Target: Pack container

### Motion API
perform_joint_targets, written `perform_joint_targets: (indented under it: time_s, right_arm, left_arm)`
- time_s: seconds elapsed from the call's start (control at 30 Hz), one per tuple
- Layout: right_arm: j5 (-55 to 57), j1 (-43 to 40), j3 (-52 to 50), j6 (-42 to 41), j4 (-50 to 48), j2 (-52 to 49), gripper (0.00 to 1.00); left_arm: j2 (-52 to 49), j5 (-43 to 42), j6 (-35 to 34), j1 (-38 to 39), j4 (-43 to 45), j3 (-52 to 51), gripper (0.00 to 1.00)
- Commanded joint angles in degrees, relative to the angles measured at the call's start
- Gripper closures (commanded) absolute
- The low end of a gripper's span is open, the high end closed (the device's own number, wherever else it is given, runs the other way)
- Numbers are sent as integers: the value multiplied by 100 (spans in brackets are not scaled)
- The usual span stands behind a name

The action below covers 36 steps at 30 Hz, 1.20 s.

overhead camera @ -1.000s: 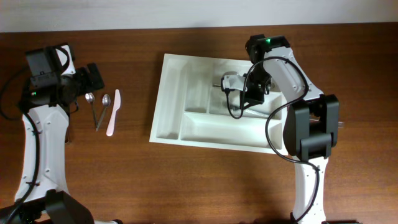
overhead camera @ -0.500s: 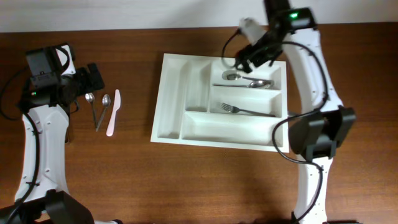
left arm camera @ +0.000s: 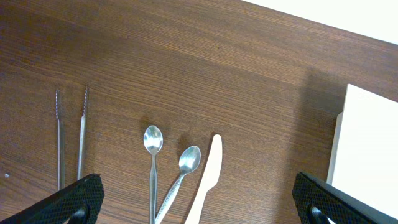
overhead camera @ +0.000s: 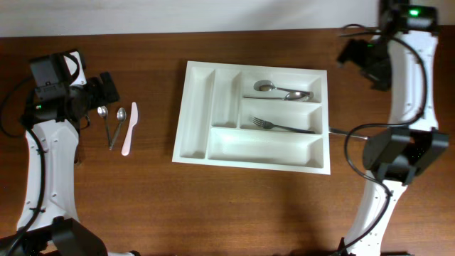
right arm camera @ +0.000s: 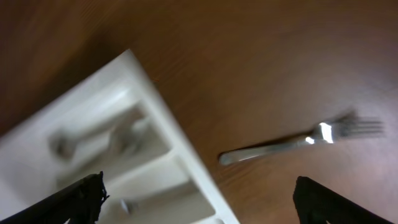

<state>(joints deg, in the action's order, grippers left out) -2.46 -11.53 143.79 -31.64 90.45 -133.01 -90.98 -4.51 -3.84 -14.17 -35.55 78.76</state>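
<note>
The container (overhead camera: 249,162), a white cutlery tray, lies mid-table. Its far right compartment holds two spoons (overhead camera: 284,91), and a fork (overhead camera: 284,126) lies in the one below. My right gripper (overhead camera: 366,64) hangs open and empty high over the table's back right, beyond the tray's corner. Its blurred wrist view shows the tray's edge (right arm camera: 186,149) and a loose fork (right arm camera: 298,144) on the wood. My left gripper (left arm camera: 199,208) stands open above two spoons (left arm camera: 153,140) (left arm camera: 188,160) and a pale knife (left arm camera: 210,168).
Metal tongs (left arm camera: 70,137) lie on the wood left of the spoons. The loose fork (overhead camera: 348,131) rests just right of the tray, partly under the right arm. The tray's rim (left arm camera: 367,155) shows at the right of the left wrist view.
My right gripper opened over the fork's compartment in the tray, then rose and swung away to the back right. The spoons stay in their compartment. The left arm has not moved.
</note>
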Motion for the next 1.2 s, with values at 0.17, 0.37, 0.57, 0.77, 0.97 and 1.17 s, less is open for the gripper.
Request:
perform_joint_targets:
  time_s: [0.17,0.37,0.57,0.77,0.97,1.17]
  right_arm:
    - [426,-435,79,-1139,-144,61,6]
    - [1840,-345,76,-1657,691,435,4]
    - [2028,258,76,-1635,688,1255,1]
    - [1637,446,76,-1812,691,1794,1]
    - [1849,446,76,-1786,688,2533,1]
    - [2258,446,76,-1375,688,3145,1]
  left_arm:
    - [-42,-63,90,-24,9,105,1]
    - [-42,-63,90,-24,7,105,1]
    - [-42,-63,90,-24,9,105,1]
    - [-42,-63,90,-24,7,105,1]
    - [-42,-63,90,-24,9,105,1]
    - [-42,-61,87,-24,9,105,1]
